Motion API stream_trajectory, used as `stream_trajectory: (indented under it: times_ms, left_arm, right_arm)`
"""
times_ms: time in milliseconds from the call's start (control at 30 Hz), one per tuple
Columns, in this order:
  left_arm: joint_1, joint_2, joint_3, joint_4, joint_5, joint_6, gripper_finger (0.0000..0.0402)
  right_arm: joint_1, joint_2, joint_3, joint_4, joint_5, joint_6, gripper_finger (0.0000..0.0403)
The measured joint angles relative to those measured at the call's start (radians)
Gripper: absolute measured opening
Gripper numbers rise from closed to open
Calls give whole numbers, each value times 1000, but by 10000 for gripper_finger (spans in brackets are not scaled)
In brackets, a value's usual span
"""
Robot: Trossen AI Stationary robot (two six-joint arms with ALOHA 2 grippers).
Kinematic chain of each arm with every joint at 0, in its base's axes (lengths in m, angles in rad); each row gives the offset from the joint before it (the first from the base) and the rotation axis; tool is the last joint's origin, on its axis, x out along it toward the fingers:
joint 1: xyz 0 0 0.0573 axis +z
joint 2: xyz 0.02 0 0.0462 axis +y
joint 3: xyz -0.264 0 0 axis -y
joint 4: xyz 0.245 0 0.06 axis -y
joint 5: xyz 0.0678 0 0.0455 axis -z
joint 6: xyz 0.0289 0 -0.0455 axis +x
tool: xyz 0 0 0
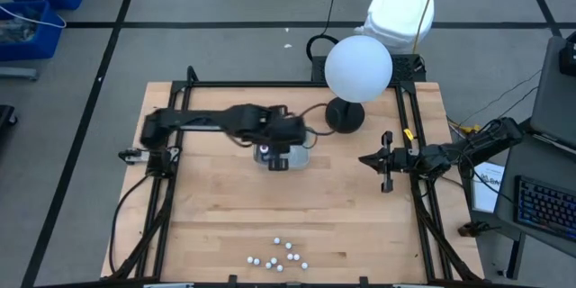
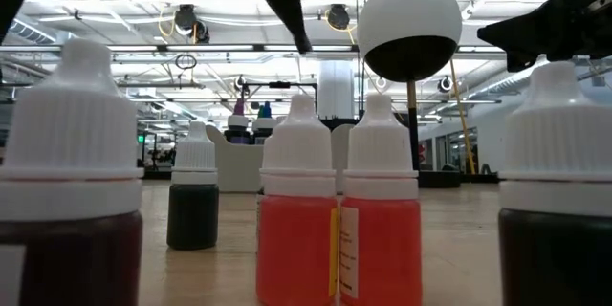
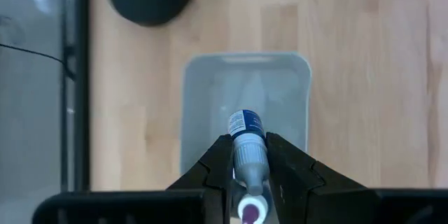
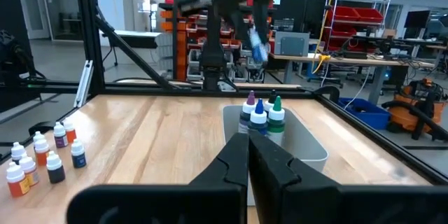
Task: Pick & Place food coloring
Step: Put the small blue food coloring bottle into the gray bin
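My left gripper hangs over the grey tray at the table's middle, shut on a blue-labelled food coloring bottle. Four more bottles stand upright in the tray. Several loose bottles stand near the table's front edge, and the low view shows them close up. My right gripper waits shut at the table's right side, holding nothing. My left gripper pinches the bottle between its two fingers at the pale cap end. The blue-labelled body sticks out past the fingertips. The fingers slant steeply down from above. The bottle hangs tilted, lifted clear above the tray.
A large white globe on a black stand rises just behind the tray. A black frame runs along the table's far, left and right edges. Bare wood lies between the tray and the loose bottles.
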Motion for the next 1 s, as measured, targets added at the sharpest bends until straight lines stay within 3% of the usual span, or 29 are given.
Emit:
stream_trajectory:
  times_ms: [167, 333, 633, 1000]
  left_arm:
    - [31, 112, 82, -72, 71, 82, 69]
    - [55, 172, 91, -83, 79, 147, 69]
    - [75, 190, 91, -81, 122, 244, 69]
    - [70, 190, 91, -113, 102, 189, 69]
  right_arm:
    - [0, 0, -1, 0, 0, 0, 0]
    - [0, 0, -1, 0, 0, -1, 0]
    - [0, 0, -1, 0, 0, -2, 0]
    - [0, 0, -1, 9, 0, -31, 0]
